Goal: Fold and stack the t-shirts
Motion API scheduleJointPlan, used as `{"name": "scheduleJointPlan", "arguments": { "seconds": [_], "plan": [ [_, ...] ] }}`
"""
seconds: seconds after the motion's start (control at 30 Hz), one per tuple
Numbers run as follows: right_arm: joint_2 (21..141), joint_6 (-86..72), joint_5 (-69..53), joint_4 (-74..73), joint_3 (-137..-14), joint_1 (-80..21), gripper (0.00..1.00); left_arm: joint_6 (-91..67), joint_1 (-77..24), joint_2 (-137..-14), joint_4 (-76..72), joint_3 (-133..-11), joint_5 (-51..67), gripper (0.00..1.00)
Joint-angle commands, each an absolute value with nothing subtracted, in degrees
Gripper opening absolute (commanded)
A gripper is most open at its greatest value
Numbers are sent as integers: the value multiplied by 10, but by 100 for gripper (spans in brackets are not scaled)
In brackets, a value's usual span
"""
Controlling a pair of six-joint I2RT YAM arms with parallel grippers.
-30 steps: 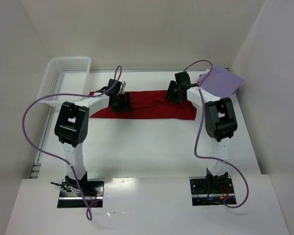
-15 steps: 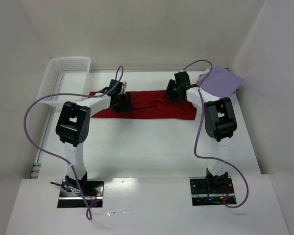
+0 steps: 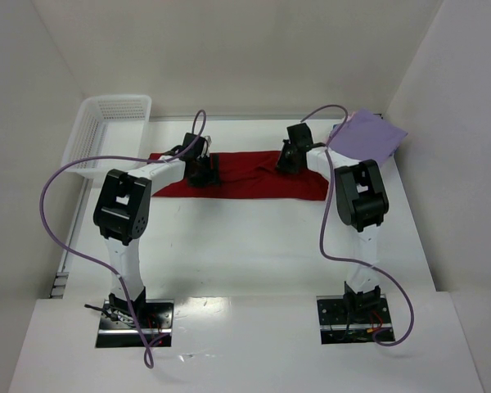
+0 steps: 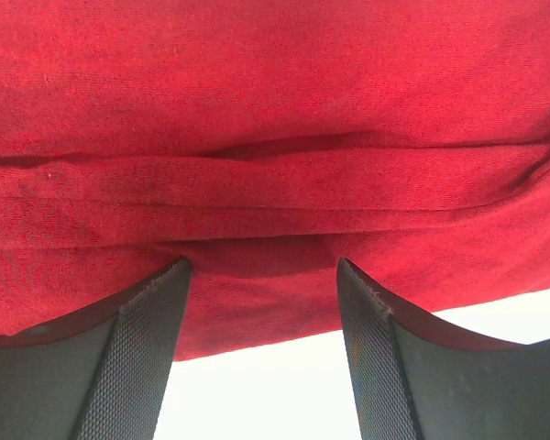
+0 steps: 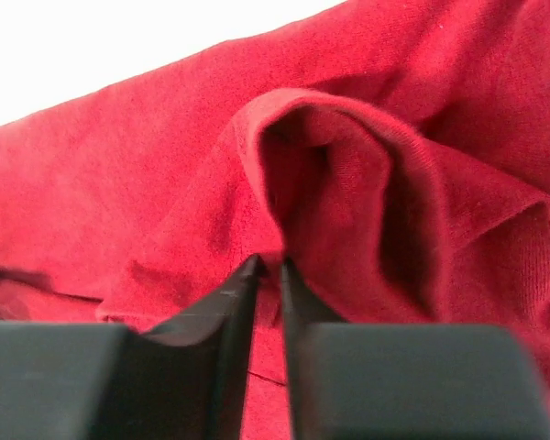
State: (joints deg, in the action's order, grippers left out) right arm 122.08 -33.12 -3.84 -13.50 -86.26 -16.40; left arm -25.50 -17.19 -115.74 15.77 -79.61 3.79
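Only the right wrist view is showing the right tool [image 5: 269, 264] clamping a fold of the dark red t-shirt [image 5: 119, 183]. The left tool [image 4: 261, 270] is resting on it, fingers apart.

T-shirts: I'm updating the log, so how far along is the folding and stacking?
Done: the lavender t-shirt lies folded at the far right. In hand: the dark red t-shirt is a long band; the right gripper pinches a raised fold, the left gripper straddles its edge with open jaws. Left: finish folding it and stack it.
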Motion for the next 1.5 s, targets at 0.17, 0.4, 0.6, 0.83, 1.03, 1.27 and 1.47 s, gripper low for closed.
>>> {"name": "scheduleJointPlan", "arguments": {
  "seconds": [0.17,0.4,0.6,0.83,1.03,1.27,1.47],
  "plan": [
    [1234,-332,-40,-122,-932,-171,5,-256,-175,-1192,157,-795,29,73],
    [1280,-332,-40,-142,-1025,-171,3,-256,-175,-1192,163,-795,29,73],
    [1331,-326,-47,-159,-1107,-171,5,-256,-175,-1192,163,-795,29,73],
    [1371,-321,-81,-170,-1172,-171,24,-256,-175,-1192,163,-795,34,73],
    [1384,-301,-89,-189,-1201,-171,59,-256,-175,-1192,163,-795,34,73],
    [1276,-265,-24,-196,-1145,-171,70,-250,-175,-1192,163,-801,34,73],
    [1152,-258,-4,-155,-1000,-158,72,-250,-175,-1181,174,-820,28,73]
  ]
}}
